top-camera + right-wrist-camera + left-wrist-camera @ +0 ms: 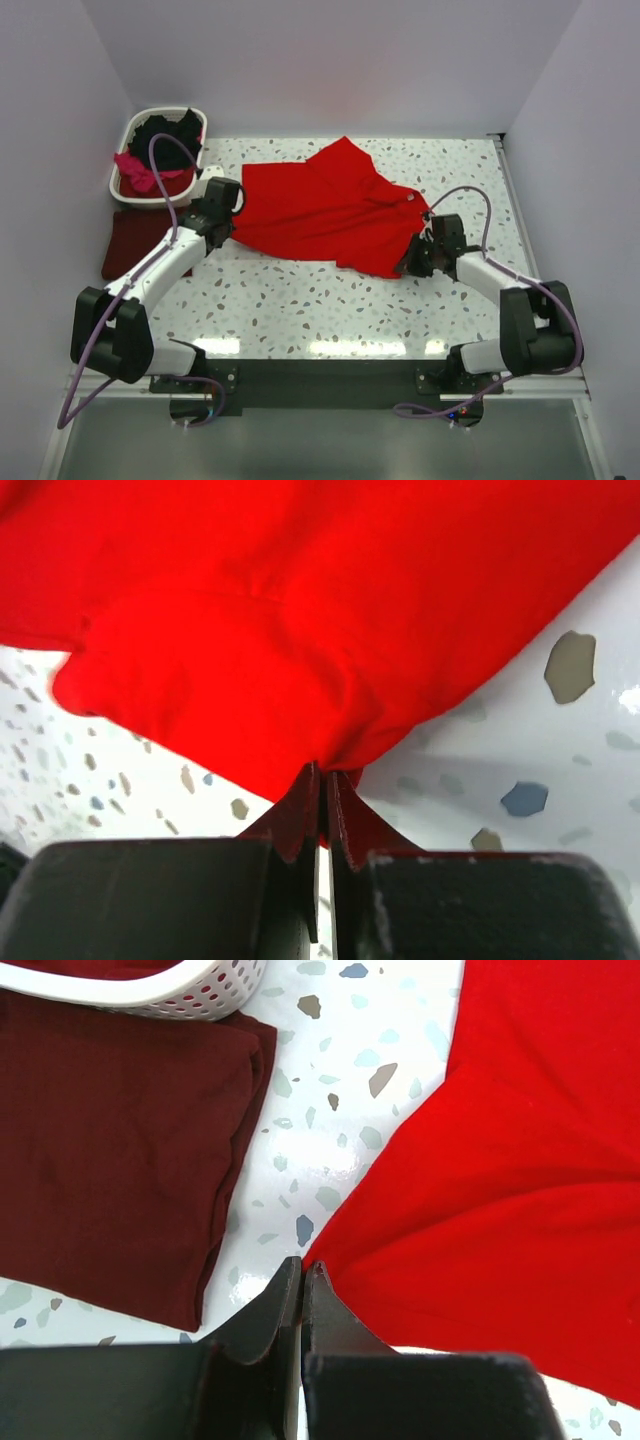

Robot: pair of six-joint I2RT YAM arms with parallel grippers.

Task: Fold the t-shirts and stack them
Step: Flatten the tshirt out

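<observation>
Now, left tool [302, 1272] and right tool [322, 776] tight on red shirt [320, 210]; maroon shirt [110, 1150], basket [170, 998] nearby.

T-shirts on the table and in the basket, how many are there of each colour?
Bright red cloth t-shirt, spread flat: 1
Dark maroon cloth t-shirt, folded: 1
Black crumpled cloth t-shirt in the white plastic basket: 1
Magenta-pink crumpled cloth t-shirt in the basket: 1
Dark red crumpled cloth t-shirt in the basket: 1
Total: 5

table [300, 300]: white top, speckled | centre to right: red t-shirt [320, 210], spread out, rumpled | left edge: maroon t-shirt [135, 240], folded flat | far-left corner: white laundry basket [120, 152], just beyond the maroon t-shirt
</observation>
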